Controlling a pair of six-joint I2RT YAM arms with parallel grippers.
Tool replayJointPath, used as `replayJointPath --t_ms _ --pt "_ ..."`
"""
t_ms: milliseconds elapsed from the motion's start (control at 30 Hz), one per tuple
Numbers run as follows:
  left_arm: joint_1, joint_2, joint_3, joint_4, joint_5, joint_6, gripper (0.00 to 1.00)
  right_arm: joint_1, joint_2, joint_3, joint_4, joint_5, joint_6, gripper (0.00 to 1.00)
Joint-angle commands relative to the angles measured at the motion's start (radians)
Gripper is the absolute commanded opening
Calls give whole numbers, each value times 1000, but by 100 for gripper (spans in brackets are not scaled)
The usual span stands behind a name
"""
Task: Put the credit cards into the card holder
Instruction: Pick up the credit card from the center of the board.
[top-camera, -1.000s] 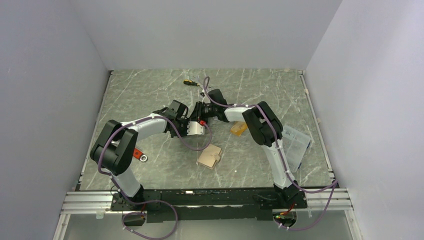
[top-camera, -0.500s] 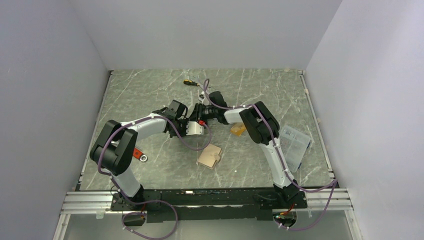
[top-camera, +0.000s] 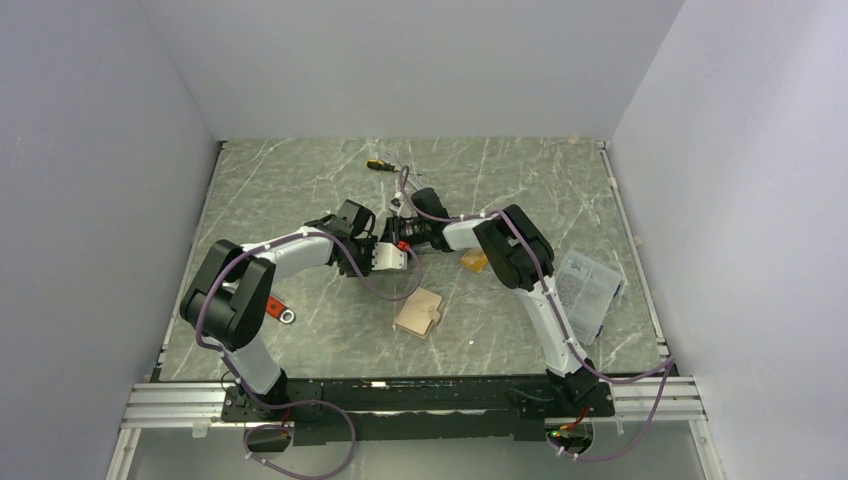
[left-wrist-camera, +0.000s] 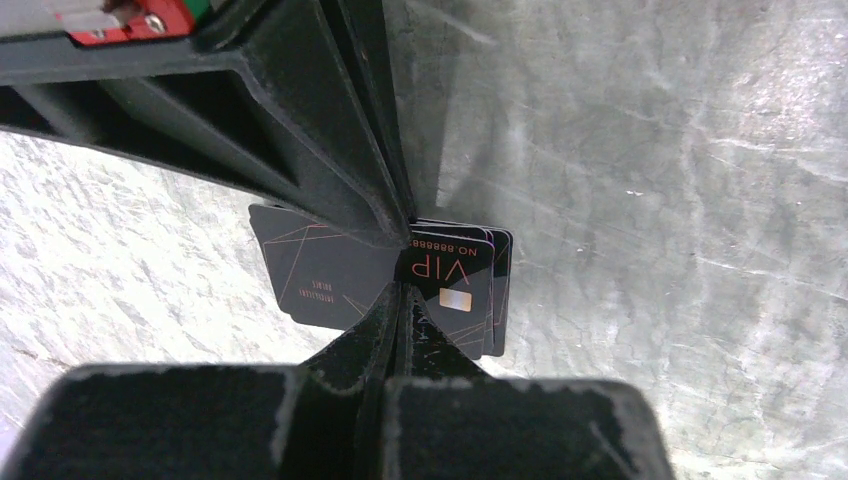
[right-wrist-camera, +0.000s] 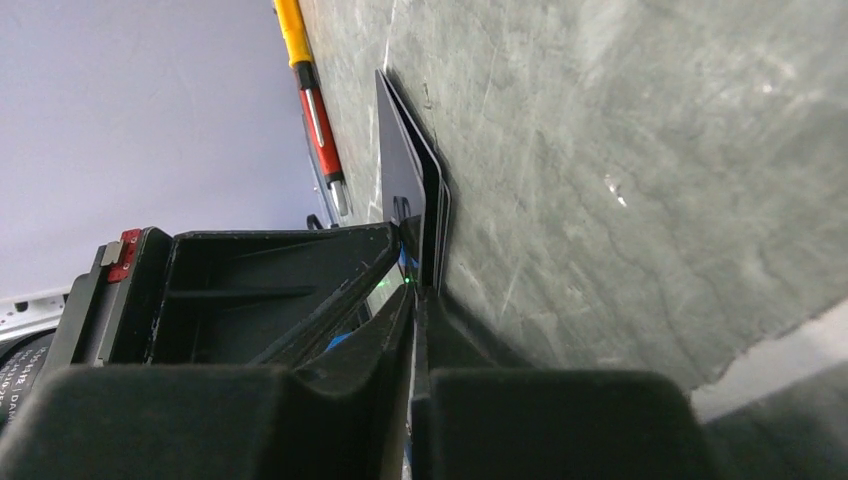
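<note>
Left hand (left-wrist-camera: 402, 298) shut and pressing on the fanned black credit cards (left-wrist-camera: 318, 272), VIP lettering plain from its wrist view; right hand (right-wrist-camera: 414, 292) pinches them, seen edge-on. Overhead alone shows the card holder (top-camera: 420, 313), lying apart on the worktop (top-camera: 300, 190).

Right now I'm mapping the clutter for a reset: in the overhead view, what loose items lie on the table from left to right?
red tag with a metal ring → screwdriver → card holder → orange card → clear plastic box
</note>
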Motion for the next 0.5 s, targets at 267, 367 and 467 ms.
replayJointPath --t_ms 267,367,467 --pt "29 10 61 -144 115 -31 0 17 -30 -31 48 22 8 0" --pt "79 0 166 -234 200 -61 0 10 -46 -54 58 31 9 0" --pt "141 -9 248 -307 263 -77 0 5 -56 -72 88 26 19 0"
